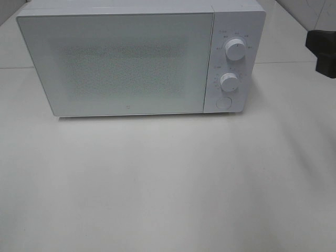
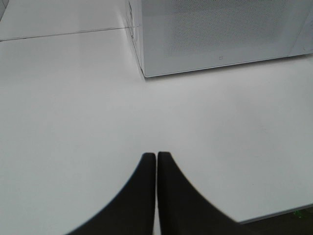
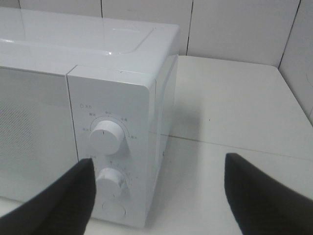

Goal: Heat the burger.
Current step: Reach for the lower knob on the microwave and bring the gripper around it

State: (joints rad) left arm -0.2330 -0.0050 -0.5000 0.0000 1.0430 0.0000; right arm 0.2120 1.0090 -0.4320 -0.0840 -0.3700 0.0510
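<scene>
Big white tabletop (image 1: 168, 184), smooth and a bit shiny, with a thin dark seam across it toward the back. White wall tiles (image 3: 234, 29) behind and along the right side, with dark lines between them. On the tabletop, toward the back, a white microwave (image 1: 142, 60), boxy and sitting flat. Wide door (image 1: 113, 65) closed, milky white with lots of tiny dots in the middle, so nothing inside to be seen. Black bit of the right arm (image 1: 321, 50) poking in at the right edge of the high view, beside the microwave and apart from it. Right pincer (image 3: 159, 164) spread wide, nothing between its two black fingers (image 3: 58, 205), hanging just off the knob end of the microwave and facing that corner. Left pincer (image 2: 156, 157) squeezed all the way together, nothing in it, over the tabletop in front of the microwave's left corner, not touching the box. Two round white knobs on the right panel, top knob (image 1: 234, 50) above lower knob (image 1: 229, 83), and a small round button (image 1: 224, 103) under them. Burger not showing in any view; no telling where, or how near to either pincer.
</scene>
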